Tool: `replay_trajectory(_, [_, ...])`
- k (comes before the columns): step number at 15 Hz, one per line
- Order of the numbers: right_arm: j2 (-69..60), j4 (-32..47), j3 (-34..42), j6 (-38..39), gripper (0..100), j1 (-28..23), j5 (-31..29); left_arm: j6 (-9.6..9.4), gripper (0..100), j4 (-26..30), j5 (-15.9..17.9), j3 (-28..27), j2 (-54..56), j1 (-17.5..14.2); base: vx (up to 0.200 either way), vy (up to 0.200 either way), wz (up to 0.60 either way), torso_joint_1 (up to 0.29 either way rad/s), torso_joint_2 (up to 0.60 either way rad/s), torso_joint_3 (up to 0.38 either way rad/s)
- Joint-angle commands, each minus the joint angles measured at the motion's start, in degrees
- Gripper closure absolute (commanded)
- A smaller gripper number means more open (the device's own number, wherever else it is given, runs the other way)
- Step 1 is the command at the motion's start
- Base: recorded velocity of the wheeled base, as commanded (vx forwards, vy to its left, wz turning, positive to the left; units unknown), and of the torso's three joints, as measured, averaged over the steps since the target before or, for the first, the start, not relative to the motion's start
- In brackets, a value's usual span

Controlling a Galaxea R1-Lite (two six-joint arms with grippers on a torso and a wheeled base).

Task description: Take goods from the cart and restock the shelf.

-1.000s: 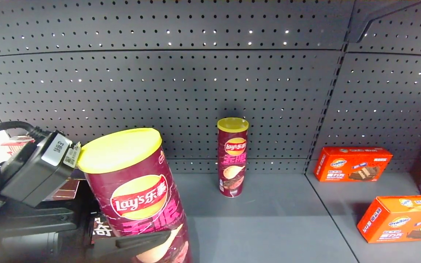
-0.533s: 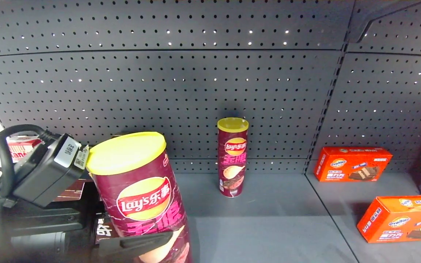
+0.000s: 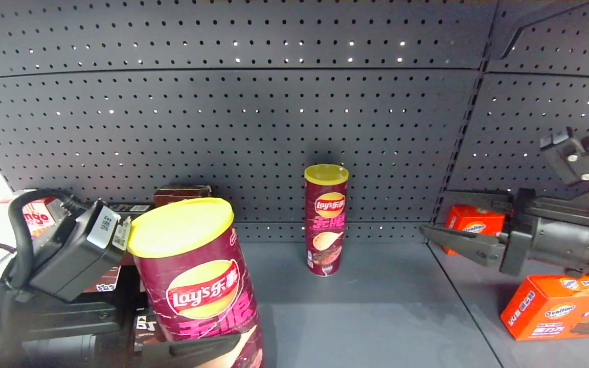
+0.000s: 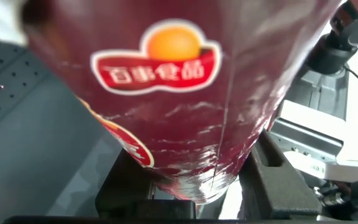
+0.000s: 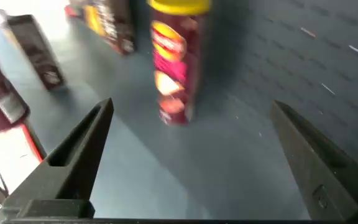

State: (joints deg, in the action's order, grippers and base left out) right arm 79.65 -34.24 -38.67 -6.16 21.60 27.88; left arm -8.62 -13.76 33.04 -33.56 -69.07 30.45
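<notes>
My left gripper is shut on a maroon chips can with a yellow lid, held upright and slightly tilted at the shelf's front left. In the left wrist view the can's body stands between the dark fingers. A second, matching can stands upright on the shelf against the pegboard, well right of the held one. My right gripper is open at the right, pointing left toward that can. In the right wrist view the standing can is ahead of my open gripper.
Two orange boxes lie at the right: one partly behind the right gripper, one near the front. A dark brown box and a red-and-white pack sit at the far left. Pegboard backs the shelf.
The left gripper has kept its can in about the same place. The right arm has come into view from the right, open, and now covers part of the rear orange box.
</notes>
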Motion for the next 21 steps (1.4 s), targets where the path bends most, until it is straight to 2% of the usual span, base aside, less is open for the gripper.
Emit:
replay_trajectory(1, [14.13, -9.17, -1.67, -1.4, 0, -1.65, 2.71, 0.09, 100, 0.05, 0.01, 0.78, -0.01, -0.13, 0.0, 0.0, 0.0, 0.0, 0.0, 0.0])
replay_trajectory(2, [16.59, -11.55, -2.2, -1.49, 0, -1.21, 3.06, 0.09, 100, 0.05, -0.08, 0.87, -0.01, -0.13, 0.0, 0.0, 0.0, 0.0, 0.0, 0.0])
replay_trajectory(6, [24.32, -16.91, -6.68, -1.4, 0, -0.33, 11.76, 0.09, 100, -0.12, 0.1, 1.3, 0.17, -1.89, 0.0, 0.0, 0.0, 0.0, 0.0, 0.0])
replay_trajectory(9, [28.89, -17.79, -10.02, -1.4, 0, 0.2, 14.92, 0.09, 100, -0.21, 0.19, 1.83, 0.34, -2.15, 0.0, 0.0, 0.0, 0.0, 0.0, 0.0])
replay_trajectory(13, [34.52, -19.19, -13.71, -1.4, 0, 2.48, 16.33, 0.18, 100, -0.39, 0.19, 1.66, 0.25, -2.24, 0.0, 0.0, 0.0, 0.0, 0.0, 0.0])
replay_trajectory(21, [43.48, -21.74, -19.25, -1.31, 0, 2.66, 18.44, 0.18, 100, -0.39, 0.1, 2.27, -0.1, -2.24, 0.0, 0.0, 0.0, 0.0, 0.0, 0.0])
